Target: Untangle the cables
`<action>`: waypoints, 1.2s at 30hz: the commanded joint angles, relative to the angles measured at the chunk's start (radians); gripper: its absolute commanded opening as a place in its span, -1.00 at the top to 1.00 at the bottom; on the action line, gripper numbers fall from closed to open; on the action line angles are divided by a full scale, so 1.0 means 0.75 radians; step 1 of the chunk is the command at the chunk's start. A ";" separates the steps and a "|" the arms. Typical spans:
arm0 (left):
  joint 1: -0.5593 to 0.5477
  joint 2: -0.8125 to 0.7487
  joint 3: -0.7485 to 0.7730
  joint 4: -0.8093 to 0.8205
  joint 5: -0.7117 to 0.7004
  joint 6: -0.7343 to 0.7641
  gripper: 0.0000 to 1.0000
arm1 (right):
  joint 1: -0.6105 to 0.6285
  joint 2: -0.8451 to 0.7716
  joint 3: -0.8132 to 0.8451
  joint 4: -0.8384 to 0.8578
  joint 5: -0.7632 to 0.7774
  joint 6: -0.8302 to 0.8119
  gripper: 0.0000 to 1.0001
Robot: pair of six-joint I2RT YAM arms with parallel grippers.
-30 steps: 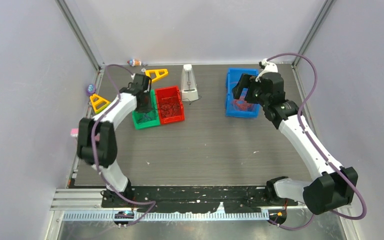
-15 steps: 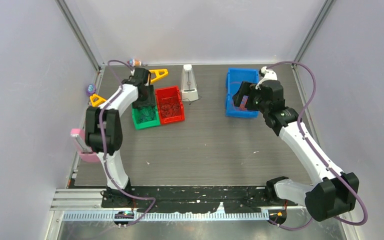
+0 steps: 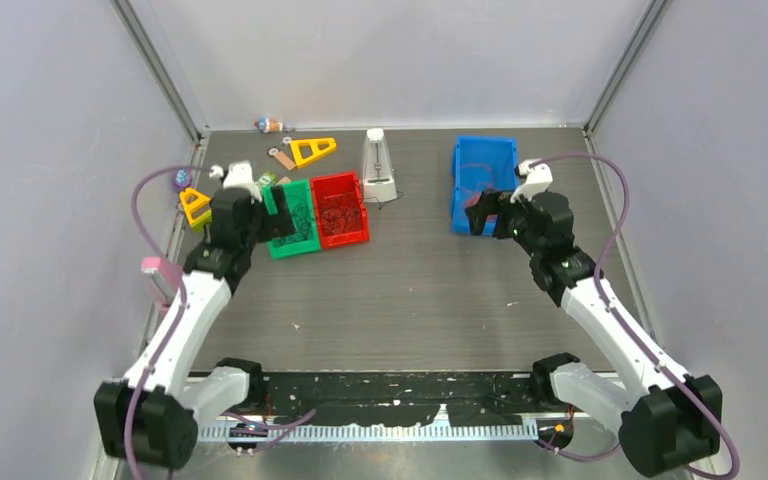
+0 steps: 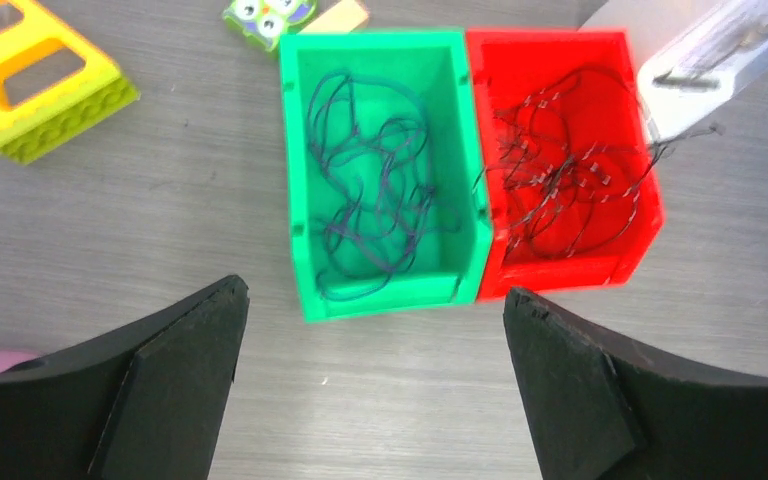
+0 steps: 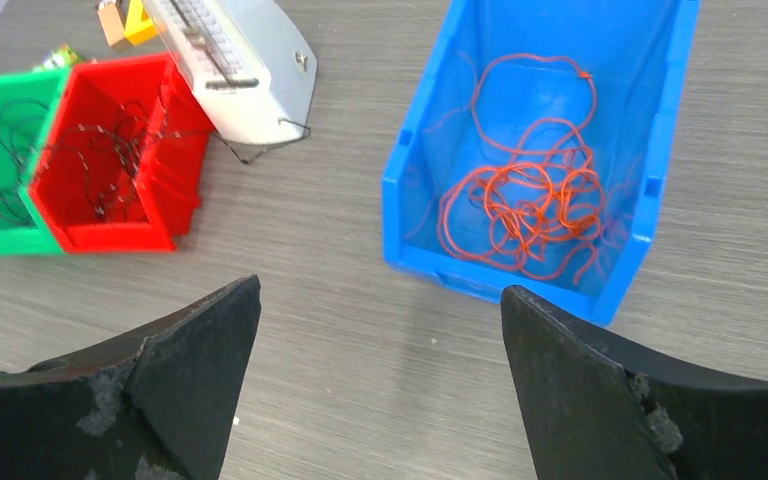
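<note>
The cables lie in three bins. A dark purple cable (image 4: 365,165) is coiled in the green bin (image 4: 305,270). A black cable (image 4: 558,178) fills the red bin (image 4: 560,275) beside it. An orange-red cable (image 5: 538,205) sits in the blue bin (image 5: 415,205). My left gripper (image 4: 372,295) hangs open just in front of the green bin (image 3: 290,250), holding nothing. My right gripper (image 5: 380,290) is open and empty above the table, just in front of the blue bin (image 3: 457,185).
A white metronome-shaped object (image 3: 378,165) stands right of the red bin (image 3: 345,240). Yellow triangular blocks (image 3: 312,150) (image 3: 196,205) and small toys (image 3: 270,125) lie at the back left. A pink object (image 3: 155,268) sits at the table's left edge.
My left gripper opened from shut and lifted up out of the green bin. My right gripper drew back from over the blue bin, staying open.
</note>
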 commanded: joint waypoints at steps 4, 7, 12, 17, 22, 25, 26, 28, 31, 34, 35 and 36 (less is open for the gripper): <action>0.006 -0.424 -0.718 0.914 -0.158 0.331 -0.99 | -0.007 -0.255 -0.416 0.532 0.244 -0.256 -0.91; 0.006 -0.382 -0.830 1.108 -0.219 0.423 -0.99 | -0.103 -0.193 -0.442 0.582 0.261 -0.263 -0.91; 0.018 -0.140 -0.906 1.413 -0.280 0.559 -0.93 | -0.247 -0.065 -0.584 0.935 0.253 -0.266 -0.91; 0.089 0.097 -0.987 1.772 -0.086 0.545 -0.76 | -0.253 0.042 -0.748 1.165 0.306 -0.351 -0.93; 0.159 0.161 -1.032 1.904 -0.027 0.484 -0.80 | -0.253 0.181 -0.827 1.480 0.379 -0.365 -0.94; 0.165 0.150 -1.025 1.862 -0.010 0.475 -0.91 | -0.255 0.322 -0.823 1.607 0.371 -0.379 -0.95; 0.164 0.155 -1.027 1.874 -0.010 0.475 -0.91 | -0.255 0.360 -0.825 1.643 0.368 -0.382 -0.95; 0.166 0.154 -1.032 1.890 -0.013 0.476 -0.97 | -0.253 0.447 -0.810 1.701 0.382 -0.374 -0.97; 0.166 0.154 -1.033 1.888 -0.010 0.478 -0.99 | -0.247 0.447 -0.797 1.654 0.443 -0.369 -0.91; 0.166 0.154 -1.034 1.888 -0.011 0.475 -0.99 | -0.245 0.447 -0.799 1.677 0.470 -0.360 -0.90; 0.164 0.154 -1.033 1.887 -0.011 0.475 -0.99 | -0.245 0.442 -0.796 1.652 0.471 -0.359 -0.90; 0.165 0.155 -1.033 1.888 -0.012 0.476 -0.99 | -0.245 0.442 -0.795 1.647 0.471 -0.359 -0.90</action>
